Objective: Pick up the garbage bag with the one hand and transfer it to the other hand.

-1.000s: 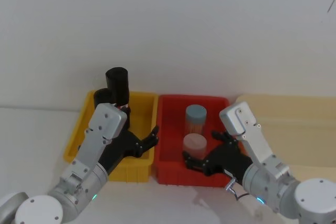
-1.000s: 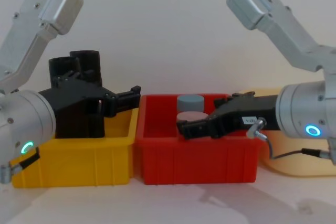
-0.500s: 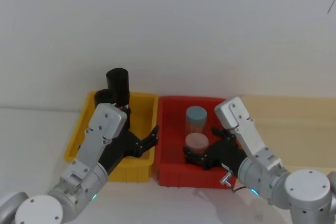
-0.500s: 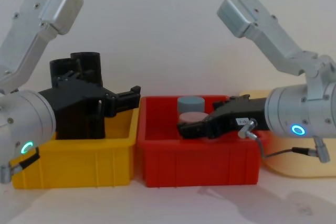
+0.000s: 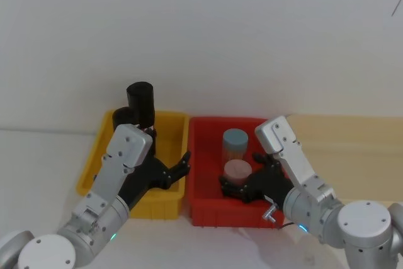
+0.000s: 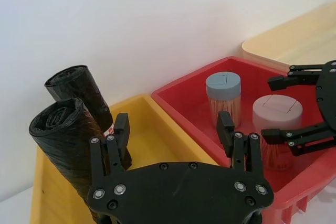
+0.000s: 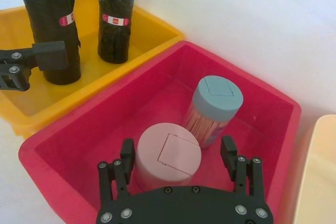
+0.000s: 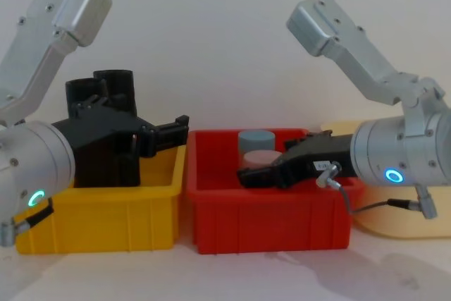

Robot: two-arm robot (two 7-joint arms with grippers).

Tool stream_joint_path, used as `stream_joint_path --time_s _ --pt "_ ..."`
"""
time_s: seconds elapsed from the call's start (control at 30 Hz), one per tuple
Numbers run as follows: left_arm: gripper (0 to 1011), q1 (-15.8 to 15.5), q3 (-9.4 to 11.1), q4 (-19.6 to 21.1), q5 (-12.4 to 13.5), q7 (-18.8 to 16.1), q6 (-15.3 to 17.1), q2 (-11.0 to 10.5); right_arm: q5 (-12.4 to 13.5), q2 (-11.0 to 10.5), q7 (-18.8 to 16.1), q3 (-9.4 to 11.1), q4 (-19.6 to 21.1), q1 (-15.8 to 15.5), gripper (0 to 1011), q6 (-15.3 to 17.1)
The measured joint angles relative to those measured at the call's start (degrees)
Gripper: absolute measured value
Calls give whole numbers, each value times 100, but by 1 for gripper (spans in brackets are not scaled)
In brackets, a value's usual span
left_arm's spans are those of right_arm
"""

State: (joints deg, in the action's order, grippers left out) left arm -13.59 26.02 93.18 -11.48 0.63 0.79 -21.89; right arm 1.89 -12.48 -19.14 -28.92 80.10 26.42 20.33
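- Two black rolls stand upright at the far left end of the yellow bin (image 5: 171, 120): the nearer garbage bag (image 6: 56, 139) and the farther garbage bag (image 6: 79, 88), close side by side.
- Each roll carries a small red-and-white label (image 7: 115, 21) around its middle.
- Left end effector (image 6: 173, 124): positioned over the yellow bin with its fingers spread wide and nothing between them. One finger (image 6: 121, 131) sits just beside the nearer garbage bag; contact cannot be confirmed.
- The wrist of the left end effector shows a green ring (image 8: 35, 197) in the chest view.
- Red bin (image 5: 204, 124): set directly against the right side of the yellow bin on the white worktop (image 5: 38, 155).
- Red bin contents: a pink-lidded jar (image 7: 169, 153) nearer the robot and a blue-lidded jar (image 7: 218, 95) just behind it, both upright.
- Right end effector (image 7: 178, 148): lowered into the red bin, fingers wide apart on either side of the pink-lidded jar, not closed on it.
- Its wrist shows a blue ring (image 8: 392, 175).
- A beige bin stands on the worktop to the right of the red bin.
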Motion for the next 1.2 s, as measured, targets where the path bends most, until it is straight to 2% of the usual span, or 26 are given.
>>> stream_joint_path --time_s 0.67,0.9,0.93,1.03,1.07,1.2 --pt "1001 0 0 0 0 0 0 0 -34 22 0 42 19 -28 996 -25" --pt "1002 0 0 0 0 0 0 0 -39 26 1 47 22 -32 855 -28" --pt "1002 0 0 0 0 0 0 0 -39 26 1 47 22 -32 802 -28" --pt "1002 0 0 0 0 0 0 0 -40 26 2 49 23 -33 747 -30" --pt "1002 0 0 0 0 0 0 0 -40 26 2 50 24 -34 698 -31" --pt "1002 0 0 0 0 0 0 0 -40 27 2 52 26 -36 692 -34"
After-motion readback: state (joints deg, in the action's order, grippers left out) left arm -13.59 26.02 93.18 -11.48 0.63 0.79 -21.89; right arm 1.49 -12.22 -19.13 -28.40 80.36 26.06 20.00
